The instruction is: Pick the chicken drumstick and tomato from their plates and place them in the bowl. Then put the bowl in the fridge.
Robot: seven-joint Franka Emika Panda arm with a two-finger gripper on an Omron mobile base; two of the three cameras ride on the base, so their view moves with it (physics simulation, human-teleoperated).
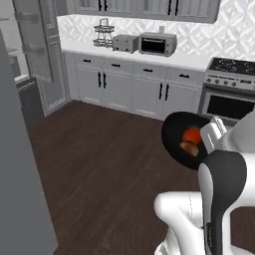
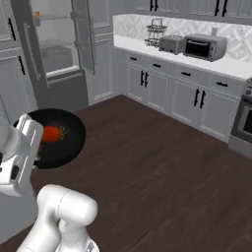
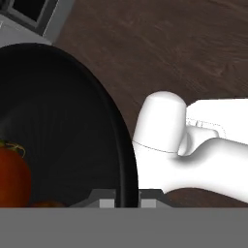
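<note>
You are looking past the arm at a toaster oven (image 1: 157, 44) and toaster (image 1: 125, 43) sitting on the far surface (image 1: 164, 59), with open dark floor (image 1: 99, 159) ahead. The fridge (image 2: 54, 44) is standing open, well apart. Your tool (image 2: 38, 156) is pinching the black bowl (image 2: 69, 135) by its rim, carrying the tomato (image 2: 51, 133) and chicken drumstick (image 1: 190, 147) inside; the wrist is hiding part of the bowl

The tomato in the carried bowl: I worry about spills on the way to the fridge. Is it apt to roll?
Probably yes. The tomato is round and lies loose in the shallow black bowl, so a tilt could send it rolling. The gripper holds the bowl by its rim alone, so it may well tilt. The drumstick beside it might check it a little.
</note>
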